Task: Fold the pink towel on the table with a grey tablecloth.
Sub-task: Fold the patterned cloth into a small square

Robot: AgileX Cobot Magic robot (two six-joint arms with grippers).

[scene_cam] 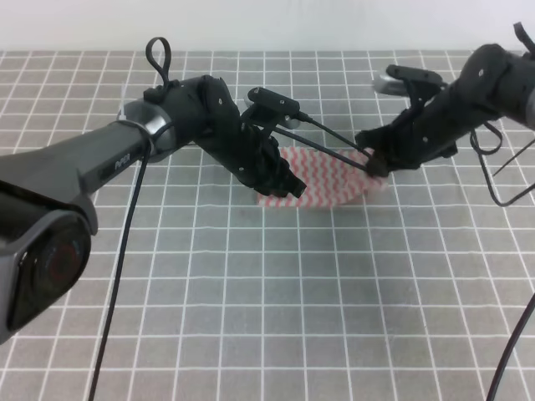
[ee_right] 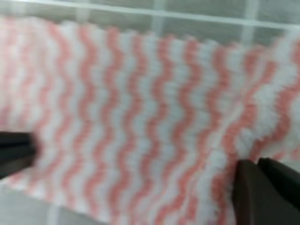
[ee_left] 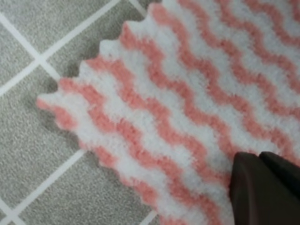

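Note:
The pink towel (scene_cam: pixel 328 179) lies as a small zigzag-striped patch in the middle of the table with a grey tablecloth (scene_cam: pixel 276 301). My left gripper (scene_cam: pixel 291 182) is down on its left edge, and my right gripper (scene_cam: pixel 374 164) is at its right edge, where the cloth rises slightly. In the left wrist view the dark fingers (ee_left: pixel 248 187) sit pressed together on the towel (ee_left: pixel 178 103), near a frayed corner. In the right wrist view the fingers (ee_right: pixel 248 187) are together, and the towel (ee_right: pixel 140 117) puckers into a ridge toward them.
Grey gridded cloth (ee_left: pixel 28 154) surrounds the towel on all sides. Black cables hang from both arms, one looping at the far right (scene_cam: pixel 510 180). A dark shape (ee_right: pixel 14 152) shows at the left edge of the right wrist view; what it is I cannot tell.

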